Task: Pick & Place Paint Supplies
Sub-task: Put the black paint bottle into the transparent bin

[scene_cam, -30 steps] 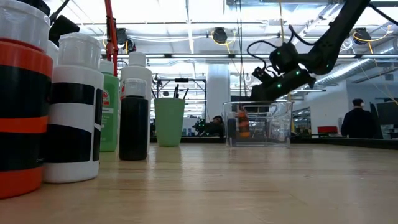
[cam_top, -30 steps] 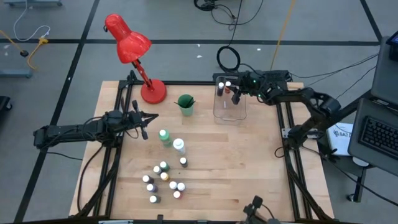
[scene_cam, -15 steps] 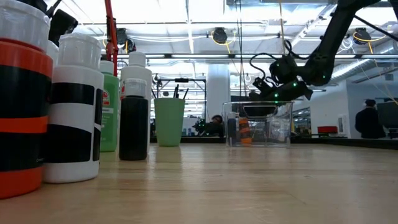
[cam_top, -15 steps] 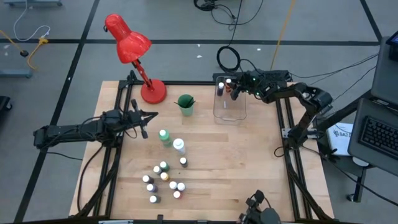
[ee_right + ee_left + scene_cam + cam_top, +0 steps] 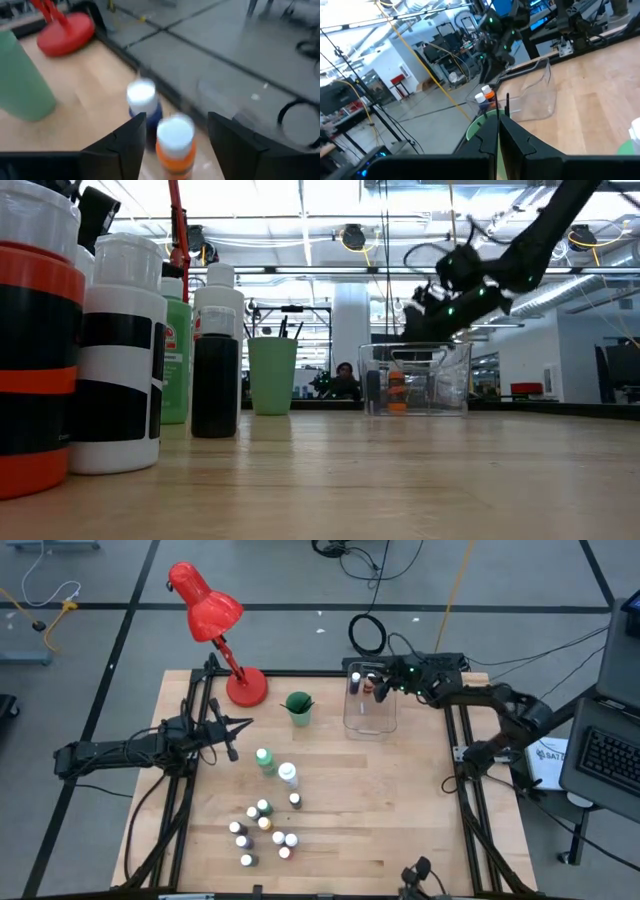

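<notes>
The right gripper (image 5: 172, 132), jaws spread, hovers over the clear bin (image 5: 368, 718) at the table's one o'clock, the orange paint bottle (image 5: 175, 144) standing released beside a blue bottle (image 5: 144, 107); next likely: fetching another from the six-o'clock cluster (image 5: 264, 830), while the left gripper (image 5: 232, 730), jaws pressed together, waits at nine.

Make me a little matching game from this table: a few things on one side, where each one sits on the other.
Things
1. orange bottle
2. green cup
3. red lamp
4. small bottles

Places
A. far left corner of the table
B. inside the clear bin, under the right gripper
C. clustered at the near middle of the table
D. between the lamp base and the bin

Pairs: 1-B, 2-D, 3-A, 4-C
</notes>
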Controlling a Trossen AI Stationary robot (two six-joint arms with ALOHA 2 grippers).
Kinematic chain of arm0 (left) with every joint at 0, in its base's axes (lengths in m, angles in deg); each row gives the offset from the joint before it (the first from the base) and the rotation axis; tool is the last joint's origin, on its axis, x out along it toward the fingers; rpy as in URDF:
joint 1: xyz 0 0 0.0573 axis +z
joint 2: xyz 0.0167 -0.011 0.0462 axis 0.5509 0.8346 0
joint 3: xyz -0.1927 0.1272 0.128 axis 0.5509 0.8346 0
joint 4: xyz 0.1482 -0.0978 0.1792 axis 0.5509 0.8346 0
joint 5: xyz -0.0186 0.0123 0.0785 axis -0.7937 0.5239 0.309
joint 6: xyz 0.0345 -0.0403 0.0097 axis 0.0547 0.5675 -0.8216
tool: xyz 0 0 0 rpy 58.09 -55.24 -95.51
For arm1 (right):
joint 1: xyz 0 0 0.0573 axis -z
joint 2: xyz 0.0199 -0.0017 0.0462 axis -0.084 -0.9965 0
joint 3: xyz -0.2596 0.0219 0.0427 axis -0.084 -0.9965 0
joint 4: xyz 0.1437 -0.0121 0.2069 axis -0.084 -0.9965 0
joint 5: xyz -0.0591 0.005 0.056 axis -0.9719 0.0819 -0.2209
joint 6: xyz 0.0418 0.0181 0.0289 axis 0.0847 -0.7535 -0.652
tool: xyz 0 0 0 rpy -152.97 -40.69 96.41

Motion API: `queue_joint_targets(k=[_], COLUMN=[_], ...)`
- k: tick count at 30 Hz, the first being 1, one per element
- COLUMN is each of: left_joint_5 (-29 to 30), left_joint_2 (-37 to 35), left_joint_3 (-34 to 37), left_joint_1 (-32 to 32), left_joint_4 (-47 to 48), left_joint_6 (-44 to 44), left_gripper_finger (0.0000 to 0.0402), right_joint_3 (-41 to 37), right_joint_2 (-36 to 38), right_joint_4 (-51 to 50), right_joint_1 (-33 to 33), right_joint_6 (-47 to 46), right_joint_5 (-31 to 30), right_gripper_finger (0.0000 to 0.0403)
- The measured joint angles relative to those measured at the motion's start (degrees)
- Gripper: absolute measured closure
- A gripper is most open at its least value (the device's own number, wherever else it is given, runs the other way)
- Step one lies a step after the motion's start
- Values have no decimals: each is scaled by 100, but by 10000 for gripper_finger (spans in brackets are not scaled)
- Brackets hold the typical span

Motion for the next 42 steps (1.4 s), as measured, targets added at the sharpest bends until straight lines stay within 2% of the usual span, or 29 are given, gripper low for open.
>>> queue_joint_targets(k=[4, 8, 11, 13, 17, 20, 22, 24, 26, 27, 29, 31, 34, 37, 42], left_joint_5=[-3, -1, -1, -3, -33, -38, -43, -56, -120, -195, -329, -448, -625, -640, -593], left_joint_2=[-1, -2, 0, -2, -2, 0, 0, 0, 1, 13, 25, 63, 154, 185, 226], left_joint_3=[0, 0, 0, 0, 0, 0, 0, 0, 0, 0, 2, 0, 0, 2, 2], left_joint_1=[1, 1, -1, 1, 0, 1, -1, 0, 0, 0, -3, -8, -10, -10, -10], left_joint_4=[0, 5, 26, 26, 28, 28, 36, 45, 128, 174, 249, 242, 276, 344, 336], left_joint_6=[-123, -112, 22, 56, 15, 193, 446, 717, 969, 1083, 1229, 1374, 1515, 1520, 1496], left_gripper_finger=[382, 382, 382, 382, 382, 382, 382, 382, 382, 382, 382, 382, 382, 382, 382], right_joint_3=[3, -31, -577, -1267, -2825, -3684, -3862, -3747, -3399, -3054, -2340, -1593, -389, 594, 1599], right_joint_2=[735, 1643, 2225, 2452, 2435, 2023, 1668, 1374, 1028, 882, 679, 449, 128, -333, -1461], right_joint_4=[-333, -1018, -1037, -448, 1857, 3479, 4366, 4746, 4615, 4637, 4640, 3903, 2348, 1346, 1129], right_joint_1=[-199, -727, -1715, -2667, -4831, -6589, -7577, -8187, -8337, -8334, -8203, -7944, -7510, -7036, -6427], right_joint_6=[89, -88, -299, -499, -928, -816, -531, -120, 479, 794, 1253, 1463, 1199, 520, 82], right_joint_5=[35, 646, 1113, 990, -334, -1969, -3178, -4080, -4565, -4588, -4532, -4185, -3918, -3752, -2971], right_gripper_finger=[193, 193, 193, 195, 203, 206, 206, 206, 205, 204, 197, 186, 171, 161, 152])
